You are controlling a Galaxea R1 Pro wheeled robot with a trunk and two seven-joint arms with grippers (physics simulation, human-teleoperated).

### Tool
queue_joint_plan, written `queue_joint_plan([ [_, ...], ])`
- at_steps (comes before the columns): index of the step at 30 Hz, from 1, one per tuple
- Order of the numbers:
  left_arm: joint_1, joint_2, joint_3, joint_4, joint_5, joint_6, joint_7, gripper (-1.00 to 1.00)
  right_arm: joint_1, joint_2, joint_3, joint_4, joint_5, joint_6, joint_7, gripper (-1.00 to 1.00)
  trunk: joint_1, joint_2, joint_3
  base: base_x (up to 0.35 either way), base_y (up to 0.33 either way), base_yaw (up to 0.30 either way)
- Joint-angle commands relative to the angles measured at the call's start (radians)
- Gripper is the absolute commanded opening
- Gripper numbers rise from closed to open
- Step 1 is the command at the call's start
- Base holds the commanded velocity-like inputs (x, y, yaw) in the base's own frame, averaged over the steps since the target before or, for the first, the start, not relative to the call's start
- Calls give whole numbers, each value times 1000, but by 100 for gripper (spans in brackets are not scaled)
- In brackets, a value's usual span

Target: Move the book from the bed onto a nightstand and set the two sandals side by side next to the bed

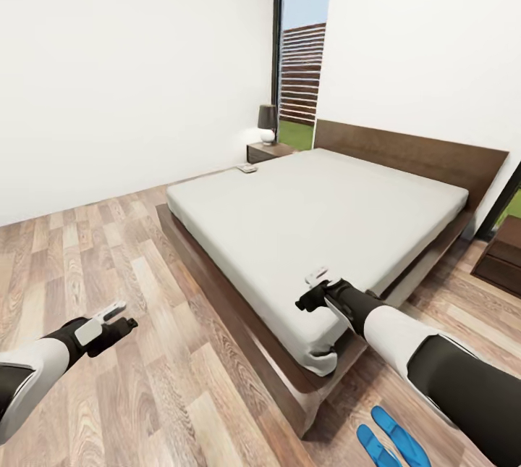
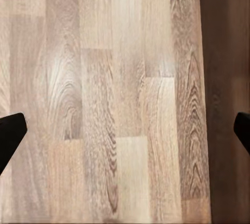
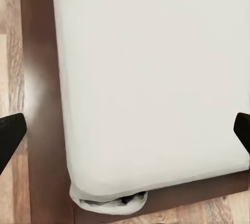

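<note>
The bed [image 1: 217, 250] has a dark wood frame and a bare off-white mattress [image 1: 318, 213]. A small pale flat thing, likely the book [image 1: 247, 169], lies at the bed's far corner; its cover is too small to read. Beside that corner stands a nightstand [image 1: 266, 152]. Another nightstand [image 1: 503, 253] is at the right edge. The two sandals [image 1: 387, 438], bright blue, lie close together on the floor by the bed's near corner. My right gripper [image 1: 308, 291] [image 3: 125, 135] hangs open over the mattress's near corner [image 3: 109, 198]. My left gripper [image 1: 120, 316] [image 2: 125, 135] is open above the plank floor.
A dark-shaded lamp [image 1: 268, 123] stands on the far nightstand. Behind it is a tall window [image 1: 300, 54] onto a slatted fence and grass. White walls close the room at left and behind the headboard [image 1: 412, 152]. Wood floor [image 1: 94, 250] spreads left of the bed.
</note>
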Motion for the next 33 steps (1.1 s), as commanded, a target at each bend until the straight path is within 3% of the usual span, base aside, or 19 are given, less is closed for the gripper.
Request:
queue_joint_plan([
  [1,10,-3,-8,1,11,0,-1,100,0,-1,8,-1,-11,4,0,100,-4,7,4,0,0,191],
  [12,76,-21,-8,1,10,-87,-5,100,3,-2,7,-1,-11,5,-1,100,-46,84,49,0,0,174],
  [33,121,-72,-7,5,-45,-105,-4,100,33,-3,6,8,-10,7,1,100,-127,231,118,0,0,23],
])
